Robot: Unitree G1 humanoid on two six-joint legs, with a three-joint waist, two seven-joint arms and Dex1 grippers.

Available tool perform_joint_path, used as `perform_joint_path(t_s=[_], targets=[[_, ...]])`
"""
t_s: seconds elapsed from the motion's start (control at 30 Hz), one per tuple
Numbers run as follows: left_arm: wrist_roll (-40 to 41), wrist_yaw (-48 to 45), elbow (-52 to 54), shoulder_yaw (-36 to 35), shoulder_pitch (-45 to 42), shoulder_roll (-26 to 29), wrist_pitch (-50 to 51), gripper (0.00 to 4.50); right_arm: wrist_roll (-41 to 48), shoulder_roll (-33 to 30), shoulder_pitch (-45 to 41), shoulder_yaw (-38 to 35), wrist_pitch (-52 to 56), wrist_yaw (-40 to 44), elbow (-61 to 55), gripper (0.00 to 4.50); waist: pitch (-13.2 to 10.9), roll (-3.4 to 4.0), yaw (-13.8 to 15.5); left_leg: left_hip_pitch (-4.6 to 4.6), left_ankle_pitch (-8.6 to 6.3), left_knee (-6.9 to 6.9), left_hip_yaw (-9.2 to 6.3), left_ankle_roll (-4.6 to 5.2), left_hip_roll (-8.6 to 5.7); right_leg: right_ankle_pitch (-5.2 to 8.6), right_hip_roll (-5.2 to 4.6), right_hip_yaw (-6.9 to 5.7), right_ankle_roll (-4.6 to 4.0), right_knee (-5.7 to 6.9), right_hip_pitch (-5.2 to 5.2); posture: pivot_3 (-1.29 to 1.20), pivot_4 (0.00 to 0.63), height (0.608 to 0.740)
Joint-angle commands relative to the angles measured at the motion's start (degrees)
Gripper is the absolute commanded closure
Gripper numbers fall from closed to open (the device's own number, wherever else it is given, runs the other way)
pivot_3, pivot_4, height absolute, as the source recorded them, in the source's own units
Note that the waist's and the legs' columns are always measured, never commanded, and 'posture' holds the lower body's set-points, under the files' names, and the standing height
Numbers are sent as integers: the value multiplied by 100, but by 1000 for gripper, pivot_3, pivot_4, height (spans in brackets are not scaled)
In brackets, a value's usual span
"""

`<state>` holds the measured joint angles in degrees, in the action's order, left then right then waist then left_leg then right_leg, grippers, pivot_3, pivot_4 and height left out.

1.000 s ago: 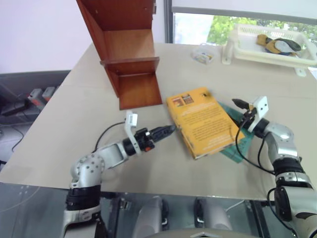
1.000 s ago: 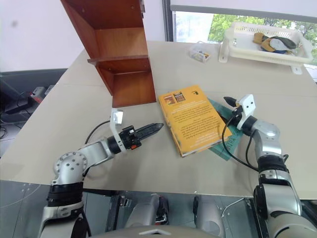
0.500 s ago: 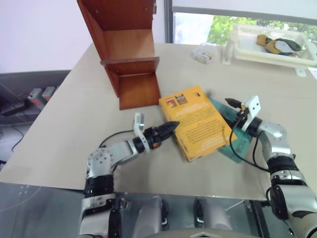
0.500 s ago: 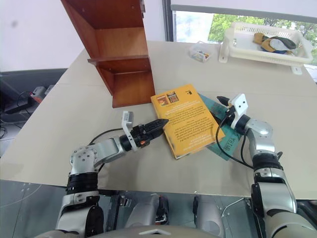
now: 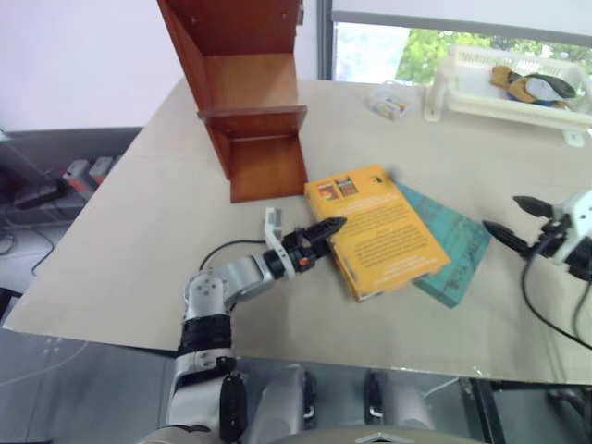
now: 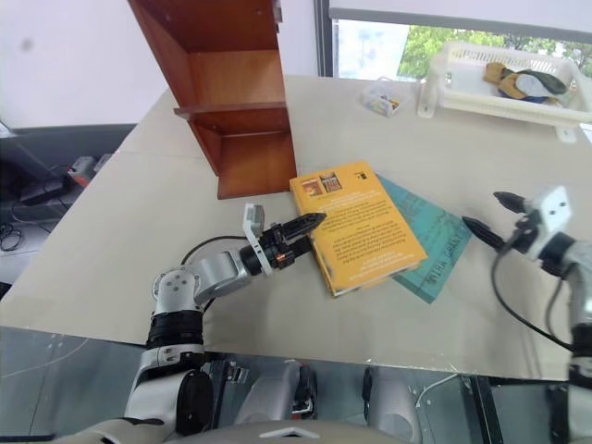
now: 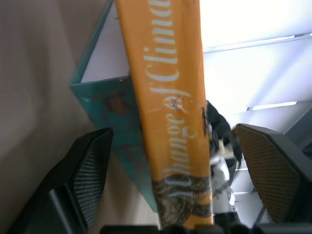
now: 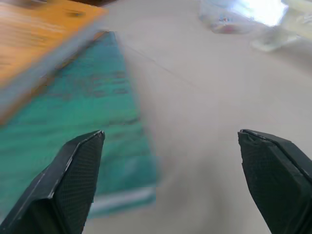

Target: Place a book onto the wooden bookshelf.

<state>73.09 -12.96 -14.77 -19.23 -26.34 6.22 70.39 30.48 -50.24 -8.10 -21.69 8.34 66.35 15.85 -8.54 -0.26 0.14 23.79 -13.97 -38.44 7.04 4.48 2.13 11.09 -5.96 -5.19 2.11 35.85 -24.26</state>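
**Left wrist view: jaws straddle the book's spine, not yet closed**

Left wrist view has the orange-yellow book [image 7: 168, 112] standing between the two fingers [image 7: 90, 175], its lettered spine facing the camera and both pads well clear of the covers. From the head camera the left gripper [image 5: 326, 231] sits at centre frame, jaws apart, at the book's left edge; the approach looks set for a pinch across the thickness. The book lies flat on the surface [image 5: 166, 231] (partly overlapping a teal-green book [image 5: 453, 245], which props its right side up). The wooden bookshelf [image 5: 254, 102] stands upper left, its open shelves facing the book. At the right edge the right gripper [image 5: 518, 220] hangs with jaws apart, holding nothing, likely leaving room for the lift.
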Motion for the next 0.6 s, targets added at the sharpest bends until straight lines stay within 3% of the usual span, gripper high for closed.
perform_joint_path(t_s=[0.03,0.23,0.4,0.5,0.6], targets=[[10,-317,-139,95,-29,-6,196,59,1491,-714,1120,-921,1909,677,-1979,0,1,6,41,1,-12,0,-6,19,-1,2,-1,-4,-3,0,1,0,150,712],[-234,-816,-690,361,-438,-15,463,59,2783,-938,2283,-1963,3466,488,-3955,0,-3,-16,87,4,-28,-12,-33,-1,0,17,-3,-29,16,-3,10,0,150,712],[-655,-1472,-1306,594,-822,206,611,59,2647,-838,2509,-2037,3538,310,-4336,0,-5,-18,118,13,-31,-16,-51,0,-6,18,-13,-49,18,-21,20,0,150,712],[-1012,-1907,-1771,707,-1120,336,526,1218,2232,-797,2703,-1868,3375,306,-4395,0,-5,-18,157,21,-31,-16,-59,0,-7,18,-10,-60,17,-24,20,0,150,712],[-1196,-2202,-1943,689,-1261,399,577,2677,2250,-736,2716,-1920,3399,297,-4431,0,-5,-18,173,25,-30,-15,-62,1,-6,19,-7,-61,17,-25,19,0,150,712]])
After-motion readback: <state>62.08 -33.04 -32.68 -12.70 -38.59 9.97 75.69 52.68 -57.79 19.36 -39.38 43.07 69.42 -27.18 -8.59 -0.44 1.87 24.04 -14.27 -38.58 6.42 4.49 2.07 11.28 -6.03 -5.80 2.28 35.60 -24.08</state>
